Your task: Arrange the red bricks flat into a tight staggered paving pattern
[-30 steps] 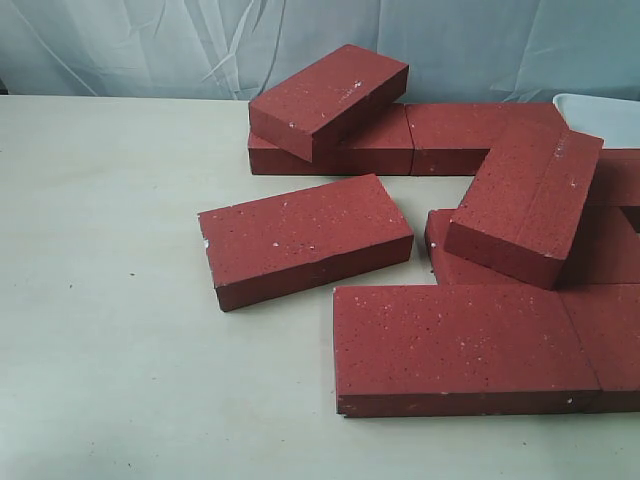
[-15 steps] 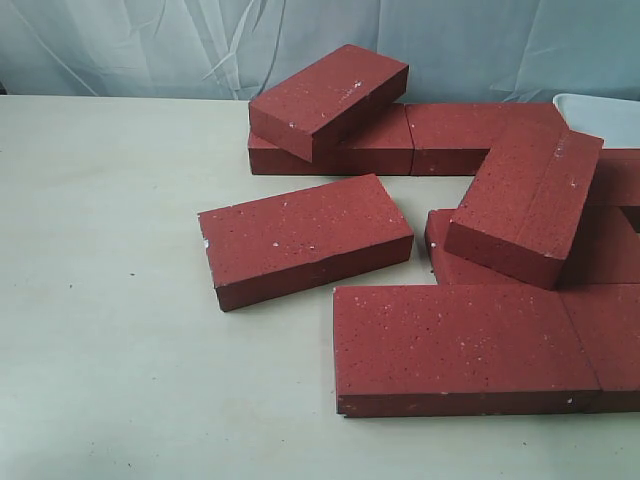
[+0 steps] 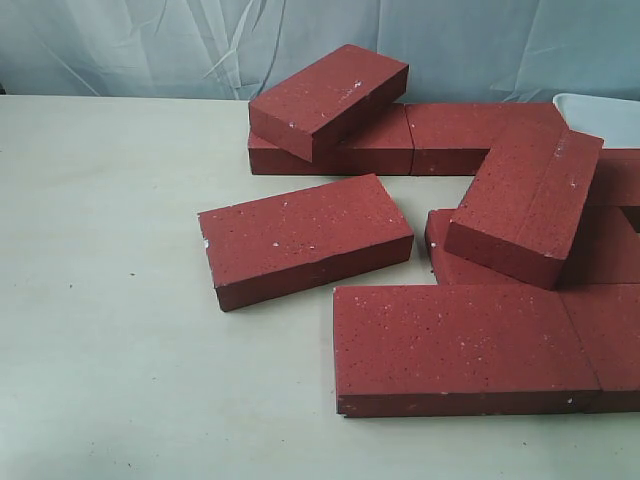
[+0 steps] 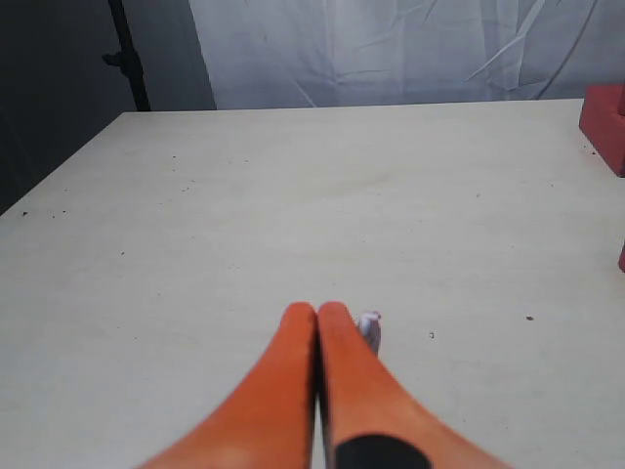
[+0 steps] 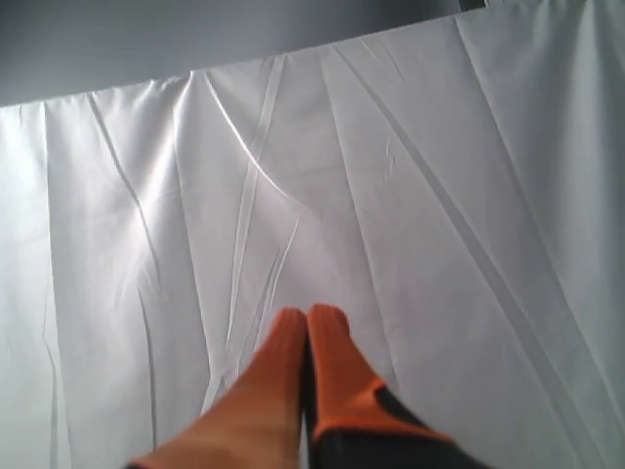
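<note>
Several red bricks lie in a loose heap on the table's right half. One red brick [image 3: 305, 240] lies flat and alone, turned at an angle. Another [image 3: 328, 98] leans on a flat back row [image 3: 440, 140]. A tilted brick [image 3: 525, 203] rests on others, and a long flat pair [image 3: 465, 345] sits in front. Neither gripper appears in the exterior view. My left gripper [image 4: 317, 311] is shut and empty over bare table, with a brick corner [image 4: 605, 125] at the view's edge. My right gripper [image 5: 309, 315] is shut and empty, facing a white cloth [image 5: 391, 195].
A white tray [image 3: 600, 118] pokes in at the back right behind the bricks. A pale curtain [image 3: 150, 45] hangs behind the table. The pale table top [image 3: 100, 300] stretches left of the bricks. A dark stand [image 4: 127, 54] rises beyond the table in the left wrist view.
</note>
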Controlling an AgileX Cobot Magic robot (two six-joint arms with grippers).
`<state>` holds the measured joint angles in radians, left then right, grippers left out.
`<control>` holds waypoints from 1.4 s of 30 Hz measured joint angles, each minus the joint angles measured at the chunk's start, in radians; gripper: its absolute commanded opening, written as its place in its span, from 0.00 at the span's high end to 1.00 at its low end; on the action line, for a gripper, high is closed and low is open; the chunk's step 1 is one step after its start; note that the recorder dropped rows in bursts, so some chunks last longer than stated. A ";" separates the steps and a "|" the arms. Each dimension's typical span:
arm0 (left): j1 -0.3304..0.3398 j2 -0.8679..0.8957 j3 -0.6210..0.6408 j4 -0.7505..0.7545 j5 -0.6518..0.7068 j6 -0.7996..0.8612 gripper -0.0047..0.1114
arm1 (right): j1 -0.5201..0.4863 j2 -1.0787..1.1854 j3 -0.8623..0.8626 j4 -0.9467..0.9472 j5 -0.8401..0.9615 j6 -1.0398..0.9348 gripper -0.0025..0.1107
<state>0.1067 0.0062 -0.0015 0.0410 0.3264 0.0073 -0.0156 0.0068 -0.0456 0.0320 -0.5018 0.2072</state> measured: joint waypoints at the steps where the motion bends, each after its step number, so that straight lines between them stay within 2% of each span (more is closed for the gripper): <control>1: 0.000 0.000 0.000 0.000 0.000 0.000 0.96 | 0.000 0.007 -0.023 0.000 0.038 0.000 0.99; 8: 0.000 0.000 0.000 0.000 0.000 0.000 0.96 | 0.000 0.161 -0.222 0.000 0.291 0.006 0.99; 17: 0.000 0.000 0.000 0.000 0.000 0.000 0.96 | 0.010 0.633 -0.563 0.005 0.696 0.006 0.99; 20: 0.000 0.000 0.000 0.000 0.000 0.000 0.96 | 0.085 0.794 -0.659 0.005 0.778 -0.016 0.99; 26: 0.000 0.000 0.000 0.000 0.000 0.000 0.96 | 0.322 1.114 -0.838 0.003 0.896 -0.080 0.99; 30: 0.000 0.000 0.000 0.000 0.000 0.000 0.96 | 0.442 1.298 -0.960 -0.032 0.996 -0.114 0.99; 36: 0.000 0.000 0.000 0.000 0.000 0.000 0.96 | 0.522 1.536 -1.116 -0.110 1.089 -0.117 0.99; 42: 0.000 0.000 0.000 0.000 0.000 0.000 0.96 | 0.526 1.761 -1.203 -0.223 1.020 -0.119 0.99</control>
<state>0.1067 0.0062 -0.0015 0.0410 0.3264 0.0073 0.5100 1.7674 -1.2487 -0.1907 0.5185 0.0881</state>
